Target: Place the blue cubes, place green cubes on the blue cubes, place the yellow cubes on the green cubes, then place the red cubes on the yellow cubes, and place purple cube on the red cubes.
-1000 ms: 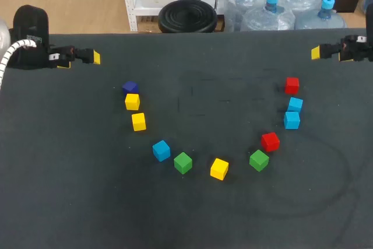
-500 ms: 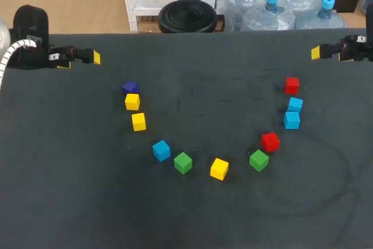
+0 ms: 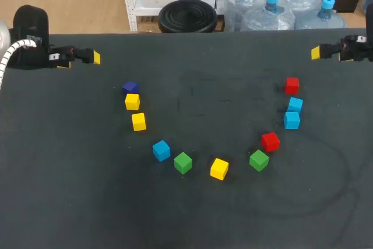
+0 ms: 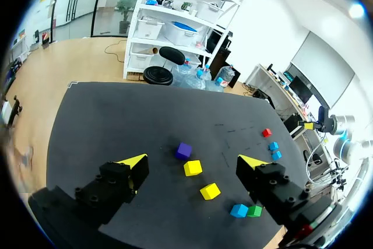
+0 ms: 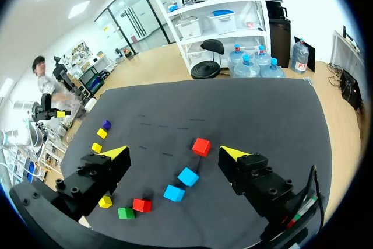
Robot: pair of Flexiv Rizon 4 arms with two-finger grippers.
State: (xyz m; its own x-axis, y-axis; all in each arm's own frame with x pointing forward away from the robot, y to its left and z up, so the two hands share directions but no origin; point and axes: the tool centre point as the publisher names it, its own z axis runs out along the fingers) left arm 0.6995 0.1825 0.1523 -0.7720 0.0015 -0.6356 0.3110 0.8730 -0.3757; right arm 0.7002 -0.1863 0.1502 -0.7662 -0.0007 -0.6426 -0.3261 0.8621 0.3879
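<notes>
Cubes lie loose in a U on the table (image 3: 192,220), none stacked yet: 3 blue, 2 green, 3 yellow, 2 red, 1 purple. On my left the purple cube (image 3: 130,87) sits just beside a yellow cube (image 3: 132,101), with a 2nd yellow (image 3: 139,122) near it, then a blue cube (image 3: 161,150) and a green cube (image 3: 183,162) close together. The 3rd yellow (image 3: 219,168) marks the foot of the U. On my right come the other green (image 3: 259,160), a red cube (image 3: 270,141), a near blue (image 3: 291,120) touching or almost touching a far blue (image 3: 295,105), and the far red (image 3: 292,85).

The left gripper (image 4: 194,160) hangs at the table's far left, fingers spread wide with nothing between them. The right gripper (image 5: 175,152) is at the far right, equally wide and empty.

The cubes look small, rigid and light. Their flat faces should take a firm pinch without harm, though one may skid or twist if 1 finger meets it first. I would come from above and pinch 2 opposite side faces, centred. For the crowded blues, I would choose the faces that do not front a neighbour.
</notes>
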